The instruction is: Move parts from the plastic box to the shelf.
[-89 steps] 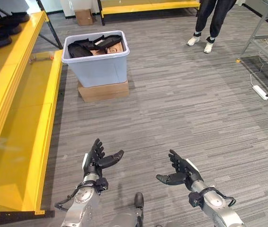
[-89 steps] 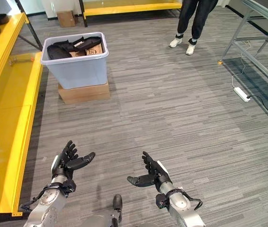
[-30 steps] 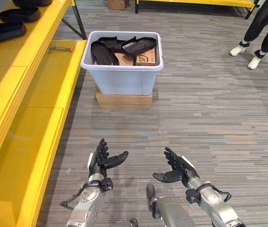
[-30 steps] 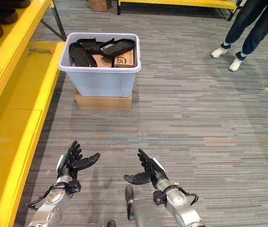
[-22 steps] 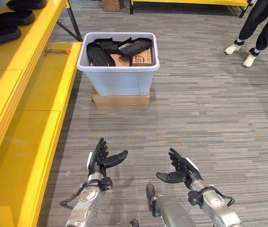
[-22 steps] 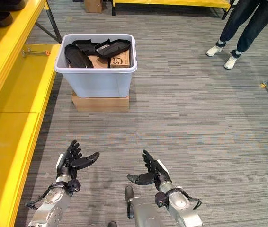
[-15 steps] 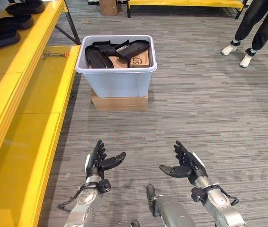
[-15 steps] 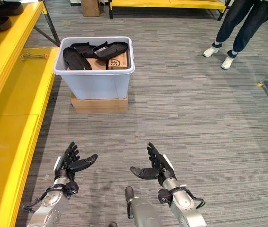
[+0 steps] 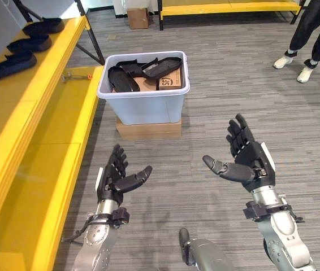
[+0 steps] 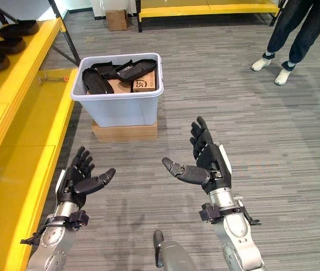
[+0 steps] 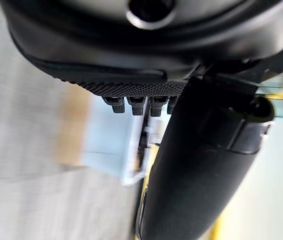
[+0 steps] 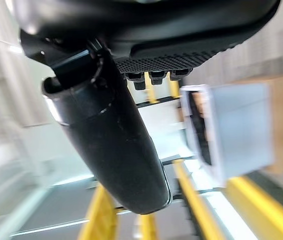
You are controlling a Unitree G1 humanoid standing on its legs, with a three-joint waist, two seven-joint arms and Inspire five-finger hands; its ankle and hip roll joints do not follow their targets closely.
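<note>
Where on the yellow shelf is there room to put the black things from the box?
The middle level of the yellow shelf is bare nearer the robot; three black parts fill its far end. The lower level is bare up to a small tool at its far end. The plastic box is crowded. Both hands, left and right, are open.

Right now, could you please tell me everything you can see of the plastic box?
The plastic box is a pale blue-grey bin with a rolled rim, open on top. It stands upright on a flat cardboard box on the grey floor, beside the yellow shelf. Inside lie several black parts and a small brown carton. Neither hand touches it.
</note>
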